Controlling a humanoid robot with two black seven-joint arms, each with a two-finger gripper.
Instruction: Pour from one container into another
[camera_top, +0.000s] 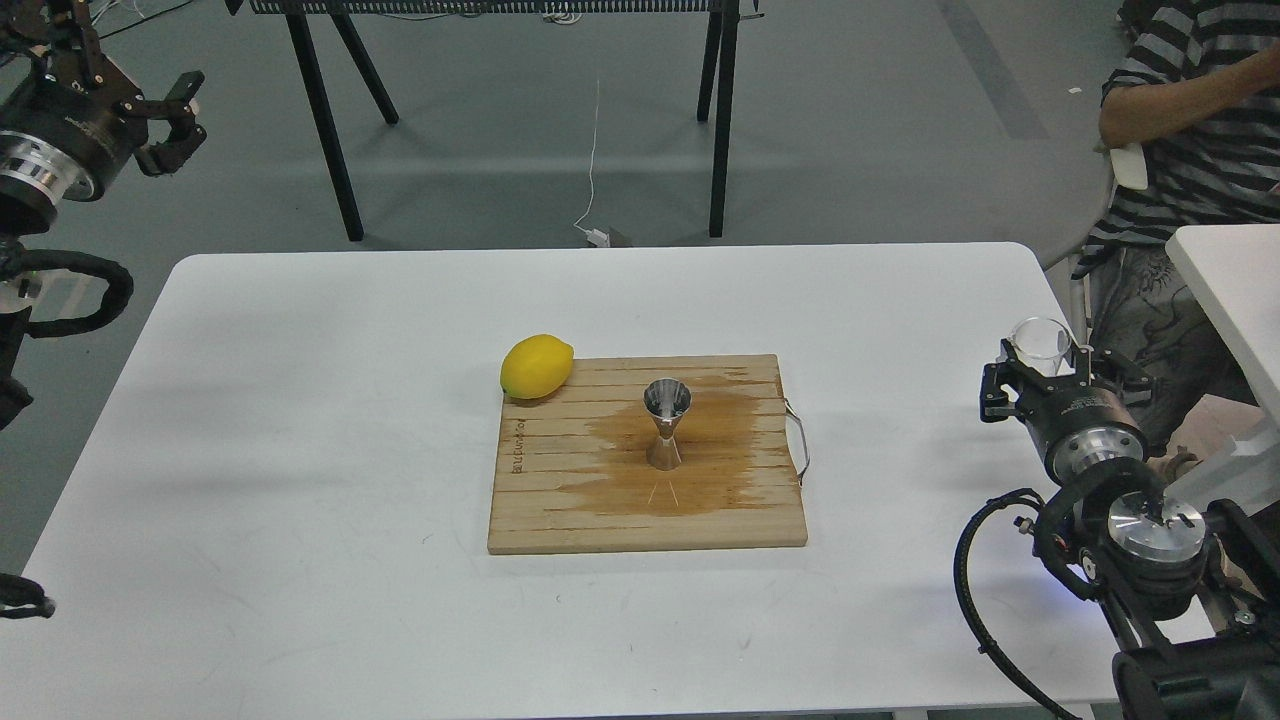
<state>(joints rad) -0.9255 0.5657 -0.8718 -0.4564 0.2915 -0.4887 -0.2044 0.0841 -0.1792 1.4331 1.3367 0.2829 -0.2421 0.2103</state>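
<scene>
Right fingers (1040, 372) holding clear cup (1040, 345) upright, jigger (667, 424) well left; narrow mouth, overshoot spills onto wet board (560, 500). Left fingers (180, 120) spread, empty.

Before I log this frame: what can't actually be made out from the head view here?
- Clear cup: whether it holds liquid, too transparent and small.
- Right gripper: jaws seem shut on the cup, contact partly hidden by its body.
- Jigger: fill level, its bowl only shows reflections.
- Lemon: its underside, where it rests on the wooden board.
- Person: cut off by the frame edge.
</scene>
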